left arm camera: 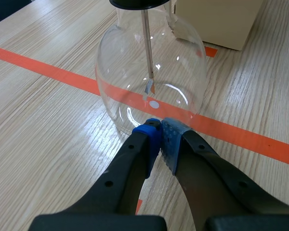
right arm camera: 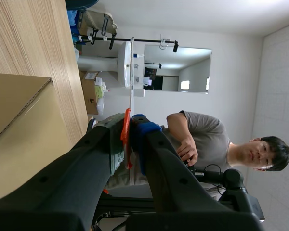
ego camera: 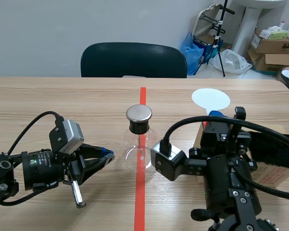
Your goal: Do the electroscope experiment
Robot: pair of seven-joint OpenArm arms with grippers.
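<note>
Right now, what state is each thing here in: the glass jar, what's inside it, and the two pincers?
Electroscope flask: upright on the tape line, stopper in, metal cap on top.
Foil leaves: hanging close together at the end of the rod.
Left pincer: shut on nothing, tips at the flask's base.
Right pincer: raised and turned sideways, shut on the orange handle of a flat white paddle.

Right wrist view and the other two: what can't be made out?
Right wrist view: the white paddle in the right gripper, edge-on; its oval shape unclear.
Left wrist view: the round clear glass flask, top cut off by the edge.
Scene view: that gripper's grip, mostly hidden behind the right arm.
</note>
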